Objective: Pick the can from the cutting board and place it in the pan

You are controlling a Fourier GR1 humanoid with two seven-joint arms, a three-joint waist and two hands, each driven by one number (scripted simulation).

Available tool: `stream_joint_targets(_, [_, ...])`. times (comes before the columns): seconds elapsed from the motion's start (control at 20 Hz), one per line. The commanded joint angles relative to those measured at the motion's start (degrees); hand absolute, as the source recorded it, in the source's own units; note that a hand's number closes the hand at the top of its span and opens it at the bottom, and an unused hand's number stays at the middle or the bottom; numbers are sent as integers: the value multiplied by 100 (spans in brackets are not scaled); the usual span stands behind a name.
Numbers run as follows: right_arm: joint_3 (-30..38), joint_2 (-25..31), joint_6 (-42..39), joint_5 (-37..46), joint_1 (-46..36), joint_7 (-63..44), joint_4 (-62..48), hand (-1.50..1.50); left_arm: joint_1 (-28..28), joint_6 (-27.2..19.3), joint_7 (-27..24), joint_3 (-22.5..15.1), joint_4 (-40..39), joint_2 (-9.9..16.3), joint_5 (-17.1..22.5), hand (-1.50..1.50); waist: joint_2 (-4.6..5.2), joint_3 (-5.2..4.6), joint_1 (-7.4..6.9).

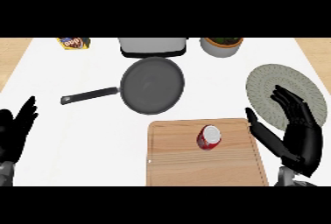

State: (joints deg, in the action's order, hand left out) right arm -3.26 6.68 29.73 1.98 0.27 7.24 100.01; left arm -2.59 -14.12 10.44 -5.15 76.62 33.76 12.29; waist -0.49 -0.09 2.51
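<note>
The red can point(209, 137) stands on the wooden cutting board point(194, 166), in the board's upper middle part, with its pale top facing up toward the head view. It reads as upright or leaning a little; the steep view makes that hard to settle. Beyond the board's far edge, toward the left, lies the dark pan point(153, 85), its black handle pointing away to the left, well apart from the can.

The right hand point(294, 131) is just off the board's right edge, fingers close together and slightly curled, thumb reaching toward the board, holding nothing. The left hand point(16, 129) rests open far to the left of the board, fingers up, also empty.

By my judgement the can is a light, stiff metal cylinder with a smooth, likely slippery wall, and thin enough to dent if squeezed hard. It would tip easily if nudged at the top. The best hold looks to be around its side wall at mid height, thumb on one side and fingers opposite, approached from the board's right side by the right hand
</note>
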Motion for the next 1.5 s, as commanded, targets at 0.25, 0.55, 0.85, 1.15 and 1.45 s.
stream_joint_targets(0.25, [-1523,98,678,2445,1472,-1422,1745,-150,-277,10,141,68,-98,-156,-162,0,28,-7,-185])
stream_joint_targets(0.55, [-1237,1131,-823,3529,1159,-3610,1958,-150,-444,20,201,25,-248,-132,-252,0,66,-44,-232])
stream_joint_targets(0.85, [-1646,1515,-2682,4027,391,-5662,2174,-150,-572,-142,257,-224,-215,-425,-438,0,79,-42,-353])
stream_joint_targets(1.15, [-2101,1158,-4448,3955,-1098,-7606,1922,-150,-648,152,250,-48,-373,-214,-346,0,72,-21,-433])
stream_joint_targets(1.45, [-2569,269,-4759,4019,-1624,-8184,872,-150,-593,-40,189,-77,-387,-417,-523,0,59,-2,-353])
